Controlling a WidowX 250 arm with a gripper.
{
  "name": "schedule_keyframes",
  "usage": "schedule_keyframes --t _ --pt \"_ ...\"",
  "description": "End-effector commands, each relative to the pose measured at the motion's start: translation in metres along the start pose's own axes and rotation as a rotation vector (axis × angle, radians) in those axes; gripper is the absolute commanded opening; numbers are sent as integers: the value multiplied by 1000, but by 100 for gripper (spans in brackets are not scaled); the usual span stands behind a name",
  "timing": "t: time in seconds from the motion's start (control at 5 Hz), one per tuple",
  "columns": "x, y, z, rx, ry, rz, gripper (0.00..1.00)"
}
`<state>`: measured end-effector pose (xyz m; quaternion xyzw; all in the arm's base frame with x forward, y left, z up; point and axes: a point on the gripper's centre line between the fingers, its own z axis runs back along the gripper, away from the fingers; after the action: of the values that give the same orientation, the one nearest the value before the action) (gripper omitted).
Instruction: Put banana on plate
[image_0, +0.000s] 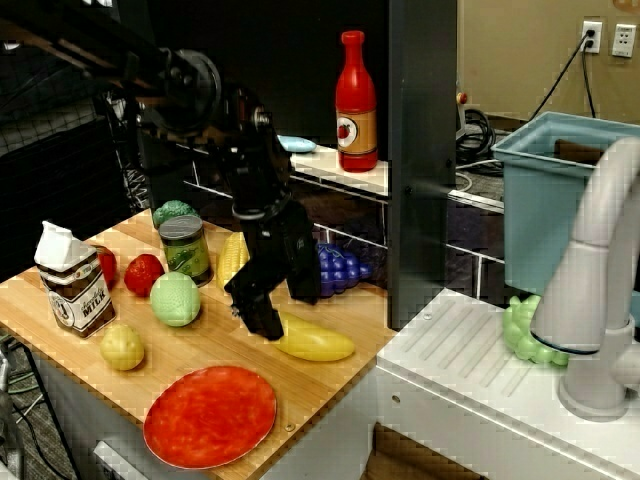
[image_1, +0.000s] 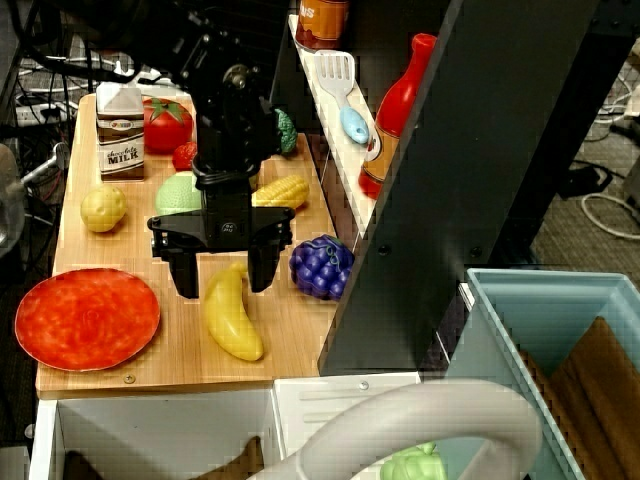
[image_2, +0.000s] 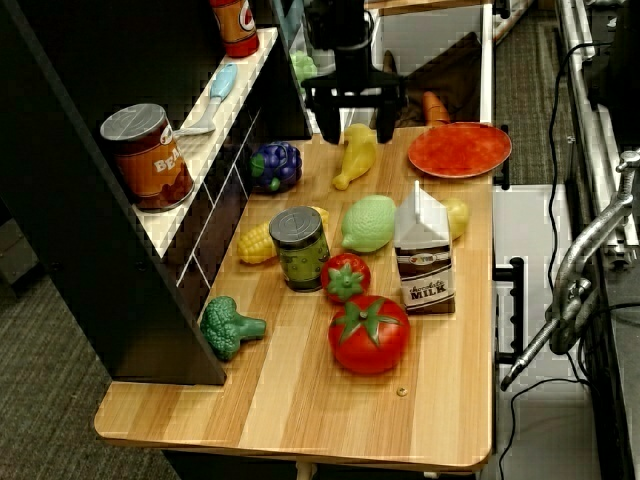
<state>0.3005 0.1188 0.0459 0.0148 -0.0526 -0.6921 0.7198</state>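
- The gripper hangs low over the wooden desk, its jaws spread wide, one on each side of the upper end of the banana.
- The jaws hold nothing; whether a finger tip touches the banana cannot be told.
- The banana lies flat on the desk between the red-orange plate and the purple grapes, near the plate and apart from it.
- In the opposite view the open jaws straddle the banana, with the plate just beside it.
- Behind the gripper lie a corn cob and a pale green fruit.
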Motion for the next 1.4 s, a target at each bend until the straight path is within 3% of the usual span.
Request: schedule_keyframes --t 0.0,1.2 --pt "-5 10 12 41 15 18 100" --pt "-5 5 -12 59 62 26 100"
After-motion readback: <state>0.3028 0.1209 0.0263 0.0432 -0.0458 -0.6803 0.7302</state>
